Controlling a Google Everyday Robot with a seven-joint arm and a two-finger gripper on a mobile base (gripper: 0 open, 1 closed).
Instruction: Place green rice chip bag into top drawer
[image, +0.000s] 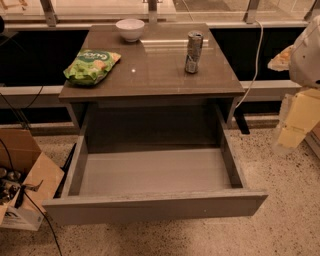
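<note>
The jaws are seen at the right border of the view, at the end of the pale arm (295, 125), hanging over the speckled floor (280, 165) just beyond the right corner of the desk (150, 75); whether they are open or closed cannot be told, and nothing is seen held. Just to their left, the top drawer (155, 206) is pulled fully out, its grey floor exposed from wall to wall and its front panel nearest the camera. The green rice chip bag (91, 65) is laid well to the left of the jaws, at the desk's left edge, its long axis running diagonally from near-left to far-right. White lettering is printed on it but cannot be read with certainty. A silver can (193, 51) is stood upright between bag and jaws, and a white bowl (130, 29) is set at the far edge.
</note>
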